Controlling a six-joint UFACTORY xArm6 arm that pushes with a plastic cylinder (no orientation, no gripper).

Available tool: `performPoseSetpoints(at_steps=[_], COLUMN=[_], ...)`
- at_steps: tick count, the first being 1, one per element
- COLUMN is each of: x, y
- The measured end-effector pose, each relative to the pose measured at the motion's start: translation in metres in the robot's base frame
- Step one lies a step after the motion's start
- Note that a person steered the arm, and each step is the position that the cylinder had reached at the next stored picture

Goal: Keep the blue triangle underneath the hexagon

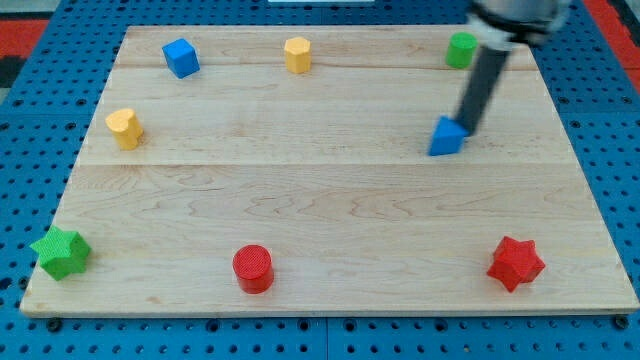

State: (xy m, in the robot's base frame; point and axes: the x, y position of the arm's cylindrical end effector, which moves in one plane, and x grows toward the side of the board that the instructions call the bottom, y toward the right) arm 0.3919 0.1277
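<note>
The blue triangle [447, 137] lies on the wooden board toward the view's right, in the upper half. The yellow hexagon [297, 54] sits near the view's top, left of centre, well to the upper left of the triangle. My tip [467, 130] is at the triangle's upper right corner, touching or nearly touching it. The rod slants up to the view's top right.
A green cylinder [462, 49] is at the top right, just left of the rod. A blue cube [181, 57] is at top left, a yellow block [124, 128] at left. A green star [61, 252], red cylinder [253, 268] and red star [516, 263] line the bottom.
</note>
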Motion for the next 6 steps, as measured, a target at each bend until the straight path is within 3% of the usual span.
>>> performPoseSetpoints(at_steps=[1, 2, 3, 5, 6], x=[0.008, 0.012, 0.027, 0.037, 0.051], y=[-0.064, 0.036, 0.092, -0.06, -0.069])
